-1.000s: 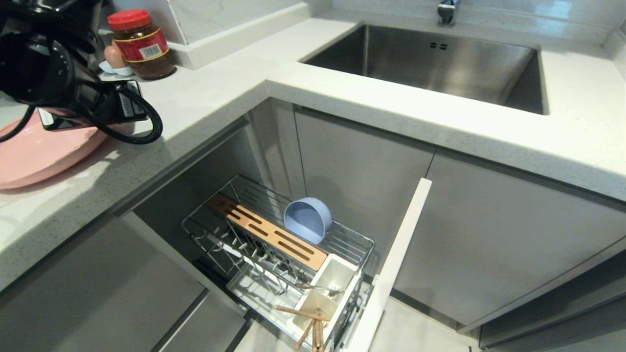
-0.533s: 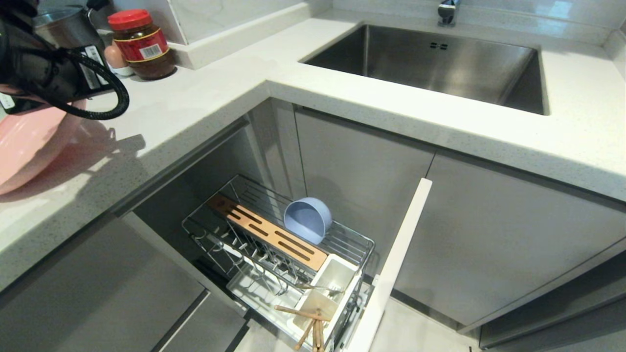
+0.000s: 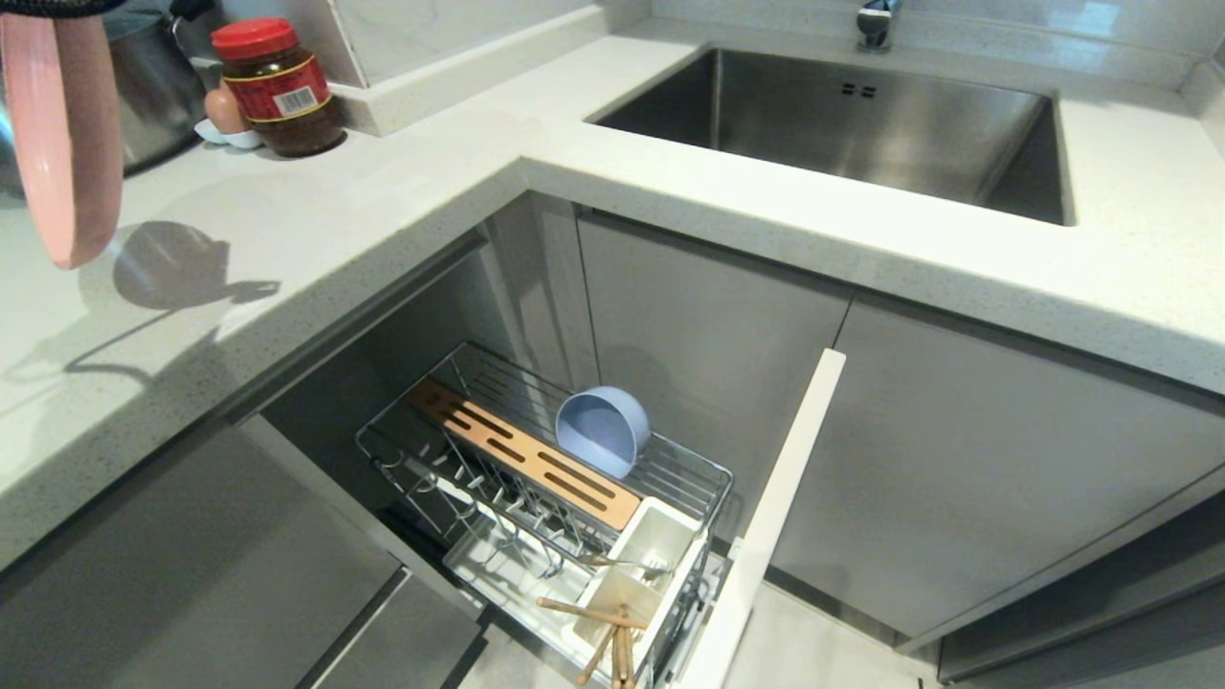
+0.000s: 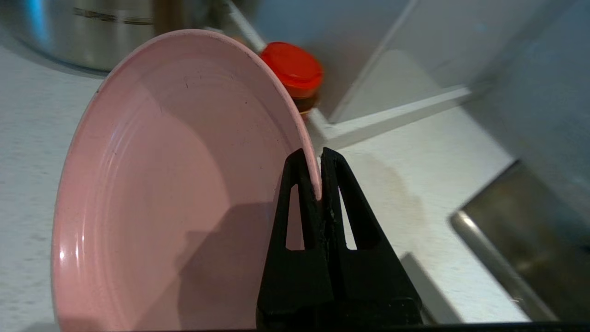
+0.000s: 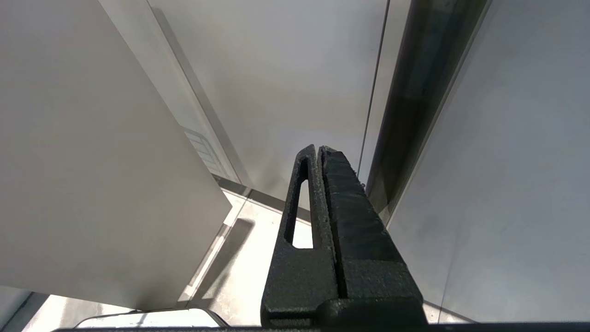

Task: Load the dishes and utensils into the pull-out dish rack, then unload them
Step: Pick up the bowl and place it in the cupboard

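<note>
Standing pulled out below the tabletop edge, the chrome wire pull-out dish rack (image 3: 536, 478) with its slotted wooden board and narrow white front panel already carries most of the load; the light wooden chopsticks (image 3: 603, 636) lean in the nearest white plastic utensil cup (image 3: 612, 598), the slim silver metal utensil (image 3: 622, 563) lies across the next cup, and the small deep pale-blue bowl (image 3: 603, 429) stands on edge against the wires behind the board; the wire prongs in front of the board hold nothing. Right gripper (image 5: 318, 152): parked low beside the grey cabinet fronts, jaws pressed together on nothing. Left gripper (image 4: 319, 159): jaws pinching the rim of the large flat round glossy pink plate (image 3: 67, 134). Change noted: a second ago that plate lay flat on the white speckled tabletop (image 3: 383, 211) under the arm; half a second ago it was tipping up; it now hangs on edge, clear of the surface, its shadow cast below it. Beyond it stand the red-lidded brown jar (image 3: 278, 86), the steel pot (image 3: 153, 86) and the steel sink (image 3: 842, 124), none disturbed. Judgement: the lift is complete; the plate is the last item to load, and carrying it down to the empty prongs appears to be the next step.
</note>
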Available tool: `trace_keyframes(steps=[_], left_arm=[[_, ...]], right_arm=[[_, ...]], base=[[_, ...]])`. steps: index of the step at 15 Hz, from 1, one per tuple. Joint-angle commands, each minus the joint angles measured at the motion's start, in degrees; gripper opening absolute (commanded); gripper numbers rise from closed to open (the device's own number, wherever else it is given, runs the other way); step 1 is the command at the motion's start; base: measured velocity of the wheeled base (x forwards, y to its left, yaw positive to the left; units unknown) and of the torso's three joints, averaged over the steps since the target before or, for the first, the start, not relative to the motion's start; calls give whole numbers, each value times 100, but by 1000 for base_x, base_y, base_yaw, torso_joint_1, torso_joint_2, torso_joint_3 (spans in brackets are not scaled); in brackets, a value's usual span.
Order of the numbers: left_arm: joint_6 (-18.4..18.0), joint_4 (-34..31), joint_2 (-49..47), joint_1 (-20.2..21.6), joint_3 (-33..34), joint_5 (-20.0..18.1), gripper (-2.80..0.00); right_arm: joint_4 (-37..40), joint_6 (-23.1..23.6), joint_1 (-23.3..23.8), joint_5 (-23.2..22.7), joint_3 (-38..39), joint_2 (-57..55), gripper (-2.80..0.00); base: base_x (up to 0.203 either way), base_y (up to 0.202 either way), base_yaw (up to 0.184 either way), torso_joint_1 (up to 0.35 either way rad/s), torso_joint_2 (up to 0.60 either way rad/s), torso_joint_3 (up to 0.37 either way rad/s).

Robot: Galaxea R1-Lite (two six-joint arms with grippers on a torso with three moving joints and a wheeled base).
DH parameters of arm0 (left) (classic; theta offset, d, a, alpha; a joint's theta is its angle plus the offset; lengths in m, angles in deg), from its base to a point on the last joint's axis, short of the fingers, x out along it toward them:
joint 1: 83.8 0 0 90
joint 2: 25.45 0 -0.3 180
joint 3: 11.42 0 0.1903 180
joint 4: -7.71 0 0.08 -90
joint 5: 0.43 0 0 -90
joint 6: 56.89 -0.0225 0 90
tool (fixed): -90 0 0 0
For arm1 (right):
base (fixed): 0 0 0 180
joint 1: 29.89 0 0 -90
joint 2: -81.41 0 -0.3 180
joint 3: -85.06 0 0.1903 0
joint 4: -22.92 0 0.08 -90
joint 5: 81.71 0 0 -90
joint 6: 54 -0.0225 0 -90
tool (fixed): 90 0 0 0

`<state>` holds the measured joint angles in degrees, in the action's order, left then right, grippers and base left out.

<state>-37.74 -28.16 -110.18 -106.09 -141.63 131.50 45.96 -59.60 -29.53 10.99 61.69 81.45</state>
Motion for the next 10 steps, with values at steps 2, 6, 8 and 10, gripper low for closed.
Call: trace_keyframes(steps=[2, 6, 8, 10], left_arm=[[23, 733, 85, -1067, -64, 323, -280], [-26, 1725, 73, -2462, -71, 666, -280], [35, 1976, 54, -3209, -64, 694, -280], [64, 2470, -55, -3750, 82, 712, -280]], right_arm=[[-2, -3, 0, 2, 0, 20, -280], [-2, -3, 0, 2, 0, 13, -280], [-2, -3, 0, 2, 0, 13, -280], [-2, -3, 0, 2, 0, 13, -280]], base=[[0, 0, 0, 0, 0, 0], [0, 0, 0, 0, 0, 0], [0, 0, 0, 0, 0, 0], [0, 0, 0, 0, 0, 0]])
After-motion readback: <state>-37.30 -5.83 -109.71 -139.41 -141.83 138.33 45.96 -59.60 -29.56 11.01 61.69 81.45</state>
